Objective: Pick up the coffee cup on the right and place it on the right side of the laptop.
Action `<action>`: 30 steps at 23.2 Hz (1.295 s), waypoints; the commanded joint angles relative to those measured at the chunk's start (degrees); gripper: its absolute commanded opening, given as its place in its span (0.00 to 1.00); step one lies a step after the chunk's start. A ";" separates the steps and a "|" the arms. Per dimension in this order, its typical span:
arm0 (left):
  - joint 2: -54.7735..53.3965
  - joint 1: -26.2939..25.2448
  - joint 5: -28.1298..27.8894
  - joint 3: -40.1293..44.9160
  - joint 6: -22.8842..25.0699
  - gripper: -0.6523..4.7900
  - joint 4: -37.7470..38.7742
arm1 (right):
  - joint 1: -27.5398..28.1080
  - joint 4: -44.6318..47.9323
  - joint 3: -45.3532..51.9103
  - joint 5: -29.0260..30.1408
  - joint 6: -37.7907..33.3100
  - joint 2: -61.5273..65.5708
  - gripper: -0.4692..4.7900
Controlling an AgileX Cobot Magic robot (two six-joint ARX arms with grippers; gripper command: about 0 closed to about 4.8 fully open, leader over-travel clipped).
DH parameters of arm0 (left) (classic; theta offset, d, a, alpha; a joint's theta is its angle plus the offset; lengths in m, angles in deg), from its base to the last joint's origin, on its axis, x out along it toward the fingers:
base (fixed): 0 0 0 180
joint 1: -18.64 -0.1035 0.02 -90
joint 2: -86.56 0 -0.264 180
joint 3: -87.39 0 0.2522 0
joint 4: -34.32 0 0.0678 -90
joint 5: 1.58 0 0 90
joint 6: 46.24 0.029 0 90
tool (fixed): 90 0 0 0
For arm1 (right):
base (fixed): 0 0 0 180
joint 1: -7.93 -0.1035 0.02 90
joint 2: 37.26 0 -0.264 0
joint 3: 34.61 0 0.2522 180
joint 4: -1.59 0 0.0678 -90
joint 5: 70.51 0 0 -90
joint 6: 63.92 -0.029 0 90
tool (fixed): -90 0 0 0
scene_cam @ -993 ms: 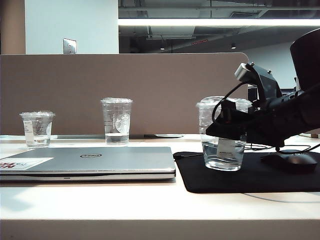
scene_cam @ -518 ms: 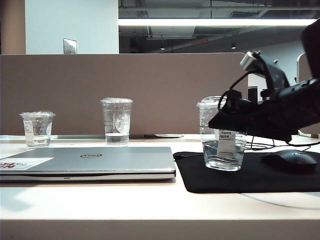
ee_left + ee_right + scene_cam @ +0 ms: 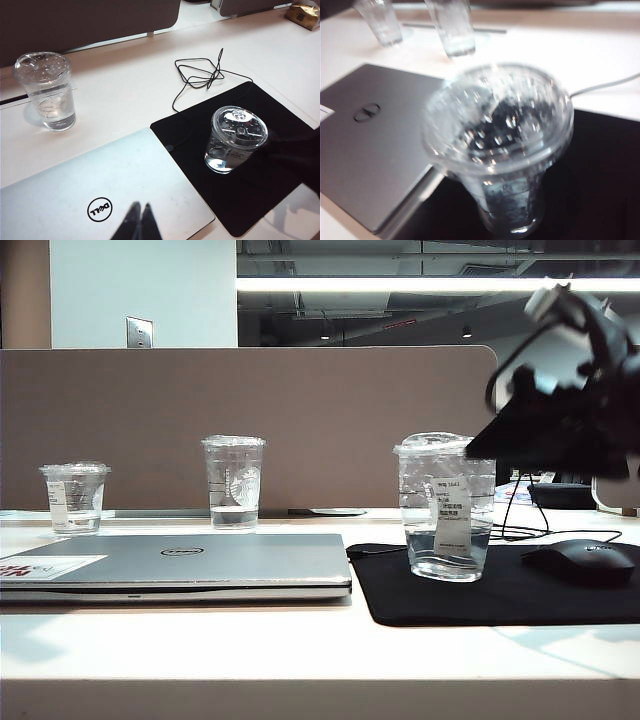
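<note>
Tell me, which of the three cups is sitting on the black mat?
The coffee cup with the white label, right of the laptop. The other two cups stand on the bare white table behind the laptop.

A clear plastic coffee cup (image 3: 444, 506) stood upright on a black mat, near the mat's edge closest to the laptop. It had a clear domed lid, a white rectangular label with black print on its side, and a little clear liquid at the bottom. Nothing gripped it. From above, the cup (image 3: 234, 138) showed its round lid with beads of moisture; close up it (image 3: 500, 145) looked blurred. A slim silver-grey laptop (image 3: 180, 565) lay closed and flat on the white table, just beside the mat, with a round logo on its lid (image 3: 99, 209) and a white-and-red sticker at one corner.
</note>
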 commanded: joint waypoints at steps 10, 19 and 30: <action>0.09 -0.09 0.13 -0.37 0.24 0.11 -0.52 | 0.00 -23.65 -0.24 -9.07 3.56 -30.18 0.08; 0.09 -0.09 0.13 -0.37 0.24 0.11 -0.55 | 0.07 -35.10 2.34 -15.21 5.62 -46.91 0.08; 0.09 -0.09 0.13 -0.37 0.24 0.11 -0.55 | 4.02 -35.98 12.15 -16.57 5.57 -63.52 0.08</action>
